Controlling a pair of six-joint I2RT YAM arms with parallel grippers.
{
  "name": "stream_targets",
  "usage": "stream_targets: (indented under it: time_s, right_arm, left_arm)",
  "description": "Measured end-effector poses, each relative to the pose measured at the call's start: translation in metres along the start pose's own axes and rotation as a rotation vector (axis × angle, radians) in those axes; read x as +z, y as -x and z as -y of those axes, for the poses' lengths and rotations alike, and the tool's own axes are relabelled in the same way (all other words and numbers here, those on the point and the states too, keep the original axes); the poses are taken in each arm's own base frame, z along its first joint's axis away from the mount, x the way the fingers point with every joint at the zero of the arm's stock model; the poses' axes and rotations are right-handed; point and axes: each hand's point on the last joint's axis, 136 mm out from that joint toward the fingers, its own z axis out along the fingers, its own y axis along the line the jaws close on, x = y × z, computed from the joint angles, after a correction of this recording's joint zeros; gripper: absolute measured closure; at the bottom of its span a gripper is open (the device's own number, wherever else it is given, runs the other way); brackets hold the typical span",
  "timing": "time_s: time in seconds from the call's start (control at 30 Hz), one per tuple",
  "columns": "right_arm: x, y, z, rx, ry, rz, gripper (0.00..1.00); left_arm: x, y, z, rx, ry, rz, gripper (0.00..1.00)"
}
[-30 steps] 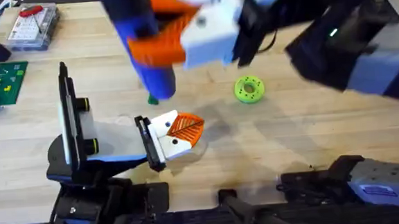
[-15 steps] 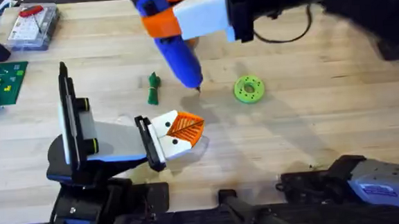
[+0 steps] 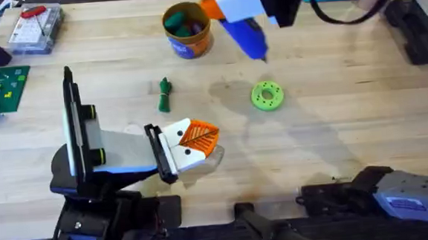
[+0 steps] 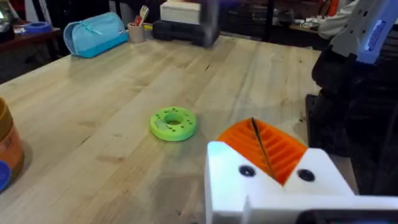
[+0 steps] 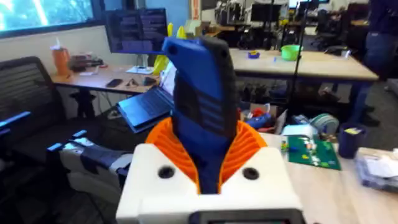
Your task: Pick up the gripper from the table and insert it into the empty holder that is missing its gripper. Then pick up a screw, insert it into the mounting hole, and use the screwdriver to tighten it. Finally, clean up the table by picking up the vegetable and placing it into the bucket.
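Seemingly the gripper (image 3: pixel 199 138) is sitting in the holder (image 3: pixel 177 155) — right gripper (image 3: pixel 246 6) is clamping the screwdriver (image 3: pixel 244 32), left gripper's spread unclear — the vegetable (image 3: pixel 165 95) is waiting mid-left, outside the bucket (image 3: pixel 188 30).

Open tabletop (image 3: pixel 348 119) beyond green ring (image 3: pixel 266 96)

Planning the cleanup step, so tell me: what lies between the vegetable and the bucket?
Bare wood only. In the overhead view the stretch of table between the vegetable and the bucket holds nothing.
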Motion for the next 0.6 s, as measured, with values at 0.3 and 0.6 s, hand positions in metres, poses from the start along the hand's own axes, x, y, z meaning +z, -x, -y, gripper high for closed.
stream_targets:
  time_s: [0.3, 0.6]
  right_arm:
    - [-0.012, -0.053, 0.088, -0.173, -0.371, -0.275, 0.948]
    - [0.003, -0.133, 0.163, -0.299, -0.395, -0.577, 0.981]
  left_arm:
    - [0.0, 0.0, 0.0, 0.0, 0.0, 0.0, 0.989]
    - [0.0, 0.0, -0.001, 0.001, 0.003, 0.0, 0.99]
